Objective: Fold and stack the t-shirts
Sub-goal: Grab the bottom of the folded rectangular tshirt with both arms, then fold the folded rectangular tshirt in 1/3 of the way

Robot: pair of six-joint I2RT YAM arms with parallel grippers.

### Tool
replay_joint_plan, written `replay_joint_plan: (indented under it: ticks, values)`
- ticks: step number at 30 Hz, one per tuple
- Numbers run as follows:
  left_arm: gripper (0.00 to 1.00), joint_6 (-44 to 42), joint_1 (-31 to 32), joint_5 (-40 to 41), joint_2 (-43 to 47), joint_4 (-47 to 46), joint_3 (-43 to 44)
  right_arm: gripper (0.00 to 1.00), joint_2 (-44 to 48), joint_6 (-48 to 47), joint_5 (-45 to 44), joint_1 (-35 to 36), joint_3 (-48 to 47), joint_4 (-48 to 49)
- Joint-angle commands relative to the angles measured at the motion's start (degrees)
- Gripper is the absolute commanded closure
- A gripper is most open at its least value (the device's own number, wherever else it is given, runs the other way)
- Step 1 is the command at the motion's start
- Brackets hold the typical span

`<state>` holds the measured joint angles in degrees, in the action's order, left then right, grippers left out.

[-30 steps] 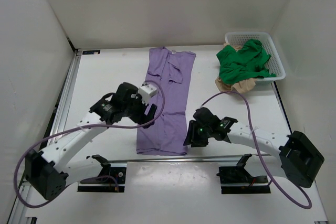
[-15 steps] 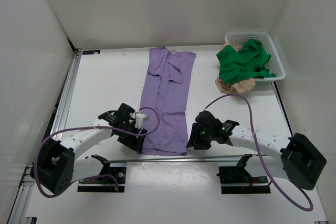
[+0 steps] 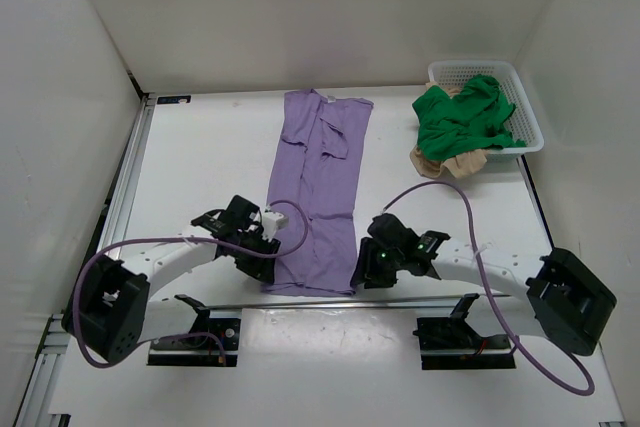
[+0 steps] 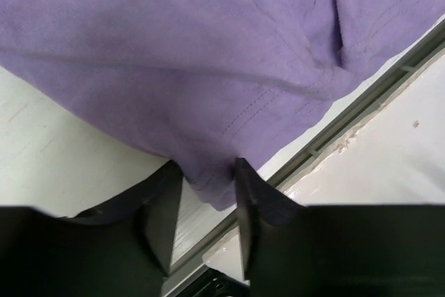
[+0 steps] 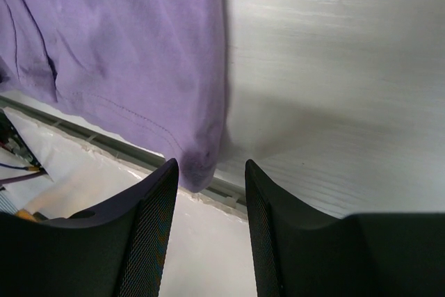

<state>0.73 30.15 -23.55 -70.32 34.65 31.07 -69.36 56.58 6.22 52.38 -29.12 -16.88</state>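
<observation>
The lavender t-shirt [image 3: 318,192] lies long and flat, left gripper [image 4: 206,196] seemingly pinching its hem corner.

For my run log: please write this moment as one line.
left tool: closing on near-left corner | right tool: open at near-right corner | purple shirt: folded lengthwise, flat | green shirt: in basket

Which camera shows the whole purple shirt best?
The top external view: it shows the purple t-shirt from collar to hem, lying in a long folded strip on the table. The left wrist view shows only its near-left hem corner between the left gripper fingers. The right wrist view shows only its near-right corner by the right gripper.
</observation>
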Motion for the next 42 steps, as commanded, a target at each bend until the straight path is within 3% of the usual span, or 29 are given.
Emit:
replay_joint_plan:
  ticks: [1, 4, 6, 7, 8, 9, 13, 17, 19, 25, 31, 36, 42]
  values:
    - [0.55, -0.73, 0.08, 0.08, -0.78, -1.43, -2.07, 0.52, -0.86, -0.15, 1.34, 0.53, -0.58, 1.94]
    - [0.57, -0.73, 0.08, 0.08, -1.83, -2.66, -2.59, 0.52, -2.00, -0.15, 1.96, 1.06, -1.19, 2.47]
    - [0.63, -0.73, 0.08, 0.08, -1.83, -2.66, -2.59, 0.52, -2.53, -0.15, 2.48, 1.58, -1.20, 2.47]
    - [0.69, -0.73, 0.08, 0.08, -1.83, -2.66, -2.59, 0.52, -2.53, -0.15, 2.48, 1.58, -1.20, 2.47]
    - [0.86, -0.73, 0.08, 0.08, -1.83, -2.66, -3.12, 0.52, -2.53, -0.15, 2.48, 2.11, -1.20, 2.47]
    - [0.90, -0.73, 0.08, 0.08, -1.83, -2.66, -3.12, 0.52, -3.14, 0.46, 2.48, 2.11, -1.20, 2.47]
    - [0.90, -0.73, 0.08, 1.57, -0.52, 0.58, -2.51, 0.59, -4.81, 0.46, 5.03, 2.64, -1.20, 4.67]
    - [0.90, -0.73, 0.08, 2.46, 1.32, 7.60, -1.37, 0.94, -6.40, -0.06, 7.92, 3.17, -2.34, 4.67]
    - [0.90, -0.73, 0.60, 2.98, 2.11, 10.33, -0.67, 1.00, -6.40, -0.06, 8.46, 3.87, -1.82, 4.67]
    - [0.90, -0.73, 1.23, 1.94, 3.35, 17.90, 3.91, 1.00, -0.34, -0.59, 7.68, 5.01, -1.81, 0.37]
    - [0.90, -0.73, 1.75, -1.94, 1.51, 18.70, 12.77, 1.00, 0.28, -4.45, 4.16, 4.32, -11.73, -8.05]
    - [0.90, -0.73, -4.11, -1.06, -4.45, 23.35, 23.75, 1.00, -2.61, -7.97, 2.92, -1.21, -20.86, -12.99]
    - [0.90, -0.73, -12.47, -0.26, -15.44, 24.67, 34.30, 1.00, -12.27, -16.93, 2.31, -10.71, -32.12, -15.54]
